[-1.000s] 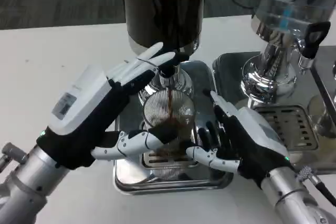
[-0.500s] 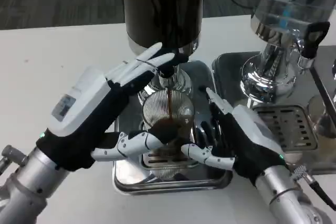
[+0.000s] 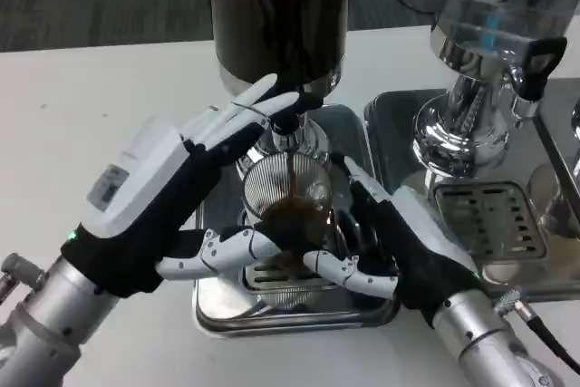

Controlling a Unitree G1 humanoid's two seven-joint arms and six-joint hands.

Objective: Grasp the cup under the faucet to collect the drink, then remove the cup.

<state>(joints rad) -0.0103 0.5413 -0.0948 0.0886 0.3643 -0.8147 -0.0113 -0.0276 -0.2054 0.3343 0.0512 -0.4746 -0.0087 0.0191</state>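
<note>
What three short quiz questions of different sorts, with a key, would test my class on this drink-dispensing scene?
1. True or false: dark liquid is streaming from the faucet into the cup.
2. Which hand reaches the faucet lever? A) left hand B) right hand
3. Fill in: the cup stands on a metal drip ____.

Key: 1 true. 2 A; the right hand is beside the cup. 3 tray.
</note>
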